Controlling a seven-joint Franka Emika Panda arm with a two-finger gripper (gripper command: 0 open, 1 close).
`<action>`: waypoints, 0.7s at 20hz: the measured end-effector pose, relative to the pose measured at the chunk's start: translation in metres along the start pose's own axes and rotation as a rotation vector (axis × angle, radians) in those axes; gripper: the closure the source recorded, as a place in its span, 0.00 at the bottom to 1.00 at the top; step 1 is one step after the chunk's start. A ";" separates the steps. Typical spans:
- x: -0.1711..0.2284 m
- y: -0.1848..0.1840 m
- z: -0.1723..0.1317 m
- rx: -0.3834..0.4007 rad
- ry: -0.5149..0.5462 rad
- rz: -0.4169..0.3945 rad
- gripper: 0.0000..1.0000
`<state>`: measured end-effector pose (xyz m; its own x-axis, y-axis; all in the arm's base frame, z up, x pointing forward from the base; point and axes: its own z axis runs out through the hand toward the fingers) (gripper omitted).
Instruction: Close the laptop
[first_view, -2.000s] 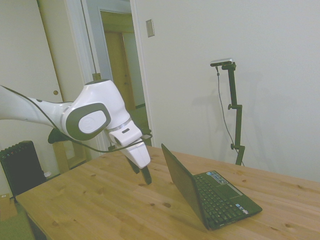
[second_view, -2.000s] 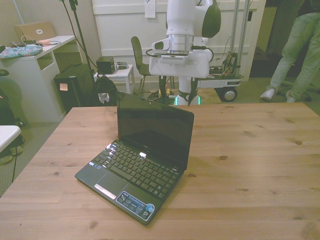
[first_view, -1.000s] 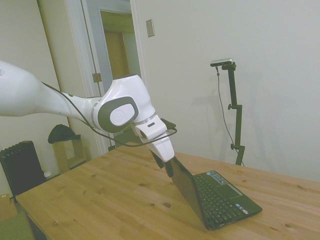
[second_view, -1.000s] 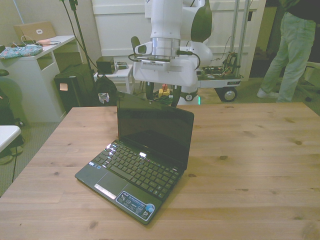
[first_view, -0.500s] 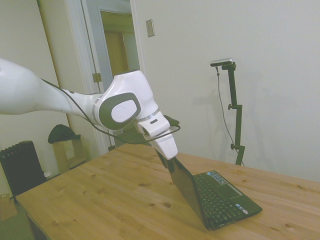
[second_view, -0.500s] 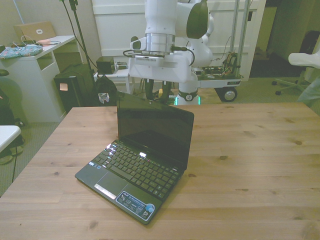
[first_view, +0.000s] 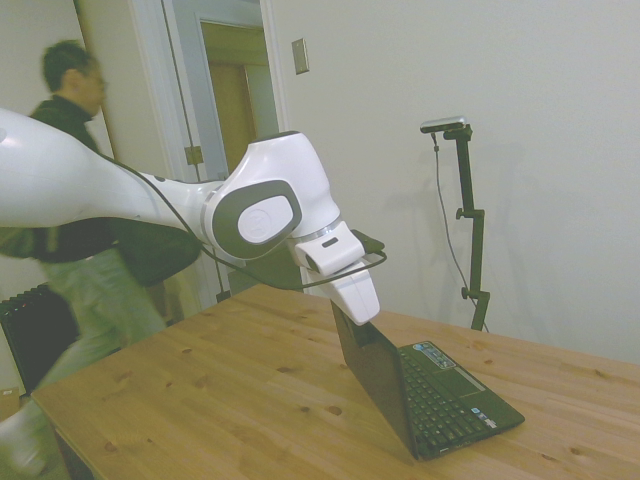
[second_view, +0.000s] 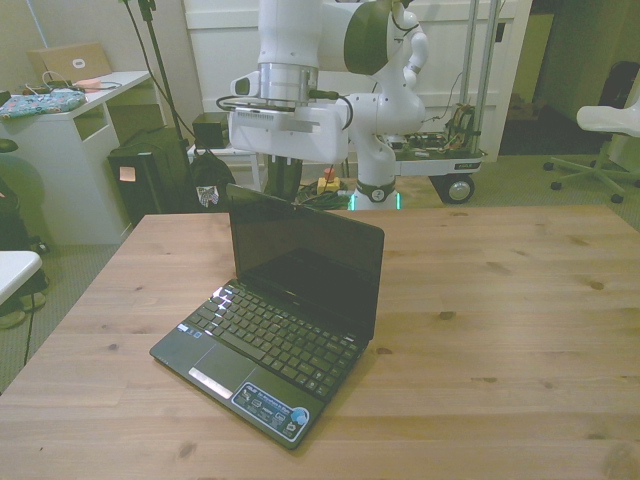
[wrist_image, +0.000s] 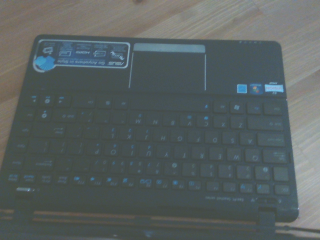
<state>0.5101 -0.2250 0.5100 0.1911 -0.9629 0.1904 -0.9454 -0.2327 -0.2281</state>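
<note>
The small black laptop (first_view: 440, 395) stands open on the wooden table (first_view: 220, 400), its glossy lid (second_view: 305, 262) raised steeply over the keyboard (second_view: 280, 335). My gripper (first_view: 352, 322) sits at the lid's top edge from behind, touching it; in the front view the gripper (second_view: 285, 188) shows just above and behind that edge, partly hidden by the lid. The wrist view looks straight down on the keyboard (wrist_image: 150, 145), the touchpad (wrist_image: 167, 70) and the stickers (wrist_image: 82, 54) on the palm rest.
A person (first_view: 75, 230) walks past behind the arm, off the table's far side. Beyond the table's edge stand a white desk (second_view: 70, 130), a wheeled cart (second_view: 440, 150) and a white office chair (second_view: 605, 125). Bare tabletop (second_view: 500, 320) spreads on the front view's right.
My gripper came up from behind the lid to its top edge and pushed it a little toward the keyboard, so the lid stands steeper. A person has come into the side view.
</note>
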 end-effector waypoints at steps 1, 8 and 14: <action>0.008 0.000 0.003 -0.005 0.002 0.002 1.00; 0.066 -0.010 0.035 -0.014 -0.004 0.006 1.00; 0.097 -0.019 0.077 -0.036 -0.015 0.014 1.00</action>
<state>0.5668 -0.3248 0.4593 0.1814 -0.9681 0.1729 -0.9568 -0.2144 -0.1964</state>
